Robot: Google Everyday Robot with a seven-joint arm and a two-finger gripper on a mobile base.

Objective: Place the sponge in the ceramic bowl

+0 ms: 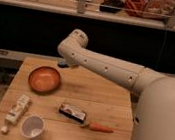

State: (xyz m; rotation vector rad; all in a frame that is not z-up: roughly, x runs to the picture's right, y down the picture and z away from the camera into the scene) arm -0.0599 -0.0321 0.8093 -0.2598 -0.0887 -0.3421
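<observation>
Sponge (pixel 62 64) is up off the table (pixel 102 95), a little blue block tucked right under the bent end of the white arm. As far as I can tell the claw (pixel 65 60) is clamped shut on it, though the arm hides most of the claw.

It's hanging just past the far right rim of the ceramic bowl (pixel 44 79), not over the middle. My guess is it has to come a bit nearer and to the left before letting go would land it inside. The bowl looks empty from here and sits open side up, so it's an easy target.

Further out toward the front edge there's a dark flat box (pixel 72 112) with a white label, an orange carrot-looking thing (pixel 98 128), a white cup (pixel 32 126) and a white bottle (pixel 17 109) lying on its side. Can't make out any writing on the label or the bottle, sorry.
</observation>
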